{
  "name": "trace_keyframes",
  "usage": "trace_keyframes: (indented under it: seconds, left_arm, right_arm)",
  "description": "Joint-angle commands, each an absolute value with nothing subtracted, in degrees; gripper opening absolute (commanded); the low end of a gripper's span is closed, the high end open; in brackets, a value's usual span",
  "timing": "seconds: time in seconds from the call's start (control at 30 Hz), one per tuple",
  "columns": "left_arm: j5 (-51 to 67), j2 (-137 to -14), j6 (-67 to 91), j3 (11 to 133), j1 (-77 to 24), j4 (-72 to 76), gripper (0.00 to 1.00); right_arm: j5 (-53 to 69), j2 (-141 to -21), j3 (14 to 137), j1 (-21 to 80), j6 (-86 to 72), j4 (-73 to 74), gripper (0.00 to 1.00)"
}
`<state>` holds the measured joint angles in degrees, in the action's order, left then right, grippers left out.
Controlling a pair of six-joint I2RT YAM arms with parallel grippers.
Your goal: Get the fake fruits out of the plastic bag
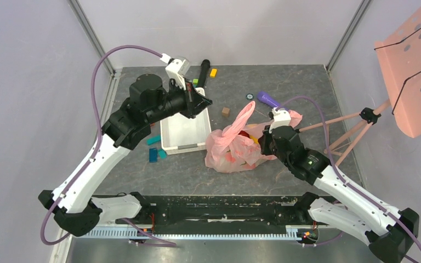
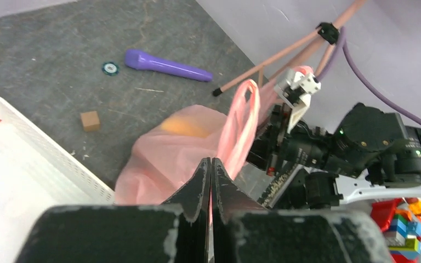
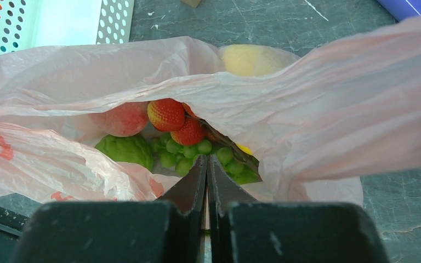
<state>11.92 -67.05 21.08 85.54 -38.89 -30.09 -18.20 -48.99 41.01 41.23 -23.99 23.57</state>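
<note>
Plastic bag (image 1: 227, 149) — pink and crumpled, lying near the middle of the counter (image 1: 307, 82), mouth turned toward the right edge, one handle standing up.

Fake fruits (image 3: 166, 114) — all inside the bag: two strawberries (image 3: 189, 132), a pink peach (image 3: 125, 118), a knobbly green fruit (image 3: 123, 149), a bunch of green grapes (image 3: 197, 149), and a yellow one (image 3: 252, 59) showing through the plastic.

Right end effector (image 3: 207, 160) — fingers together, tips at the bag's mouth just short of the grapes. I cannot tell whether any plastic is pinched.

Left end effector (image 2: 210, 162) — fingers together, above the far rim of the white basket (image 1: 185, 131), which sits just left of the bag.

Purple cylinder (image 1: 268, 99) — toward the far edge.
</note>
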Motion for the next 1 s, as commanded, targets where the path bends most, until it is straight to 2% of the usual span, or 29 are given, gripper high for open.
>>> trace_keyframes:
  seconds: [0.0,0.17,0.37,0.97]
  left_arm:
    - [9.8,-66.9,24.1,86.4,-44.4,-29.1,0.02]
    - [4.5,-69.7,25.2,83.9,-57.4,-25.7,0.02]
    - [-4.1,-74.6,25.9,83.3,-65.8,-23.4,0.02]
    - [-23.2,-92.5,29.5,88.2,-66.7,-22.0,0.02]
  right_arm:
    - [-18.3,-48.1,43.1,41.0,-24.9,22.2,0.00]
    - [-18.0,-48.5,43.4,41.0,-25.6,22.2,0.00]
    - [-18.5,-47.3,42.4,41.0,-27.3,21.8,0.00]
    - [-19.3,-45.2,40.3,41.1,-30.6,21.2,0.00]
